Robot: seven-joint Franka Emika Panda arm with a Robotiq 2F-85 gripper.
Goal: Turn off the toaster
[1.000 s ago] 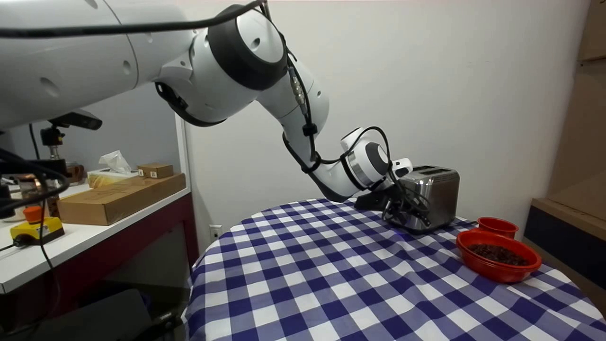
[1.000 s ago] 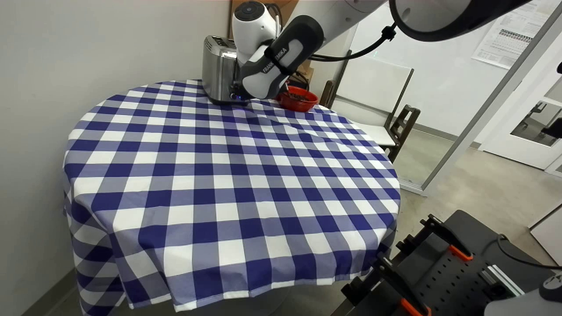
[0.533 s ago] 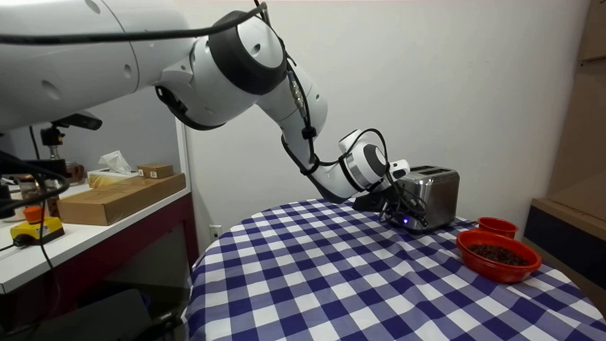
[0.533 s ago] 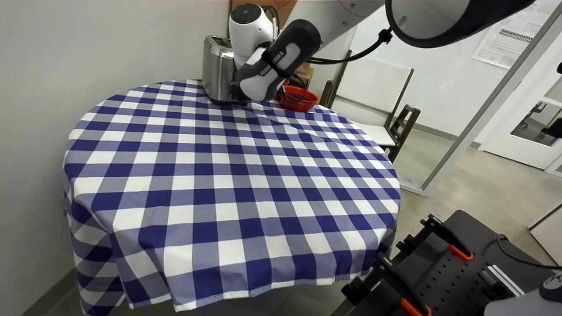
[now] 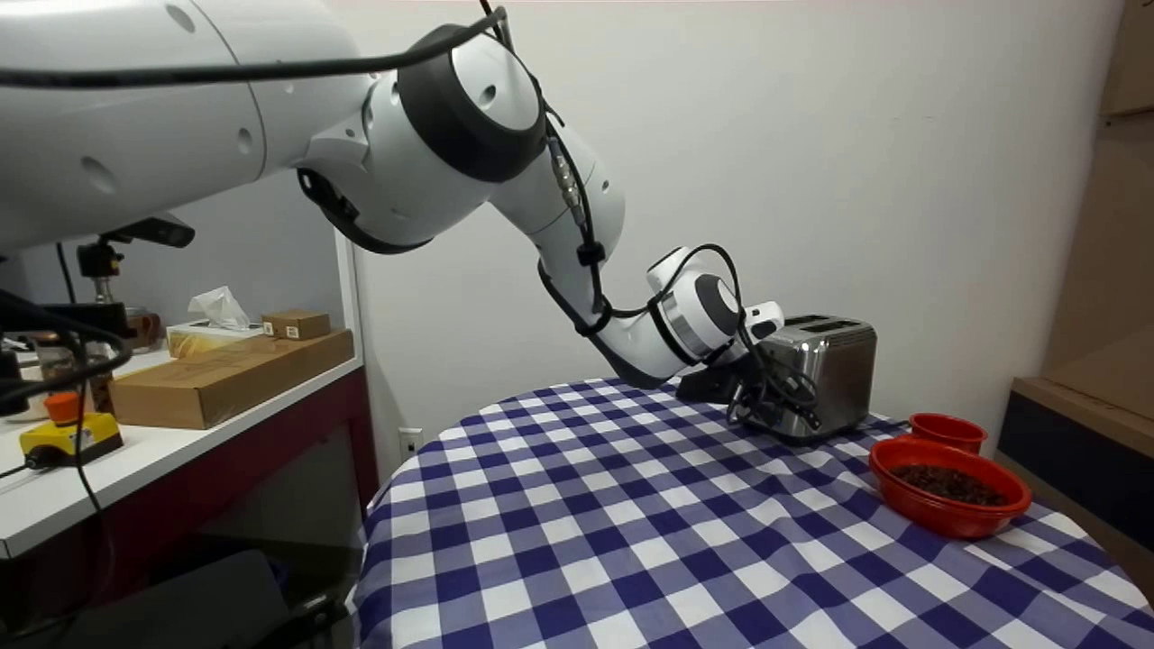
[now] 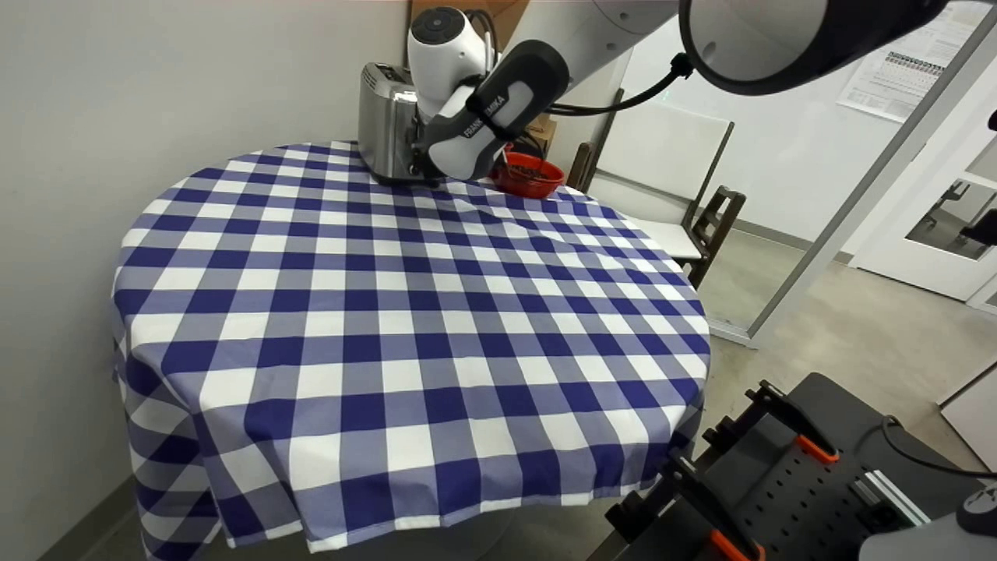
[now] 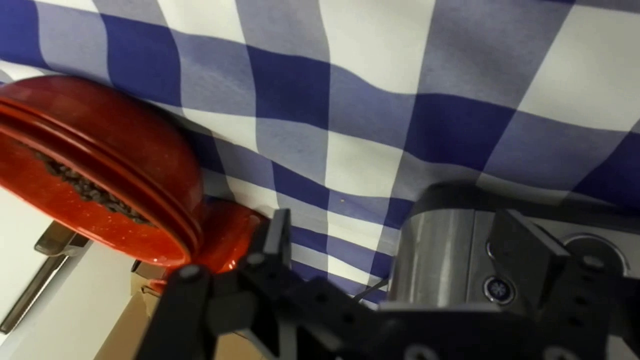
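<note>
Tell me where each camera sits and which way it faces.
Exterior view: close beside the white jointed arm, facing the boxy silver metal toaster; arm from upper left to right of centre.
Exterior view: across the blue-and-white checked fabric tablecloth from the toaster, looking down over it; arm at upper right.
Wrist view: mounted behind the black two-fingered gripper, which shows along the bottom; faces tablecloth, toaster's button end and round red glossy bowl.
Both exterior views share toaster, bowl, tablecloth and arm.
</note>
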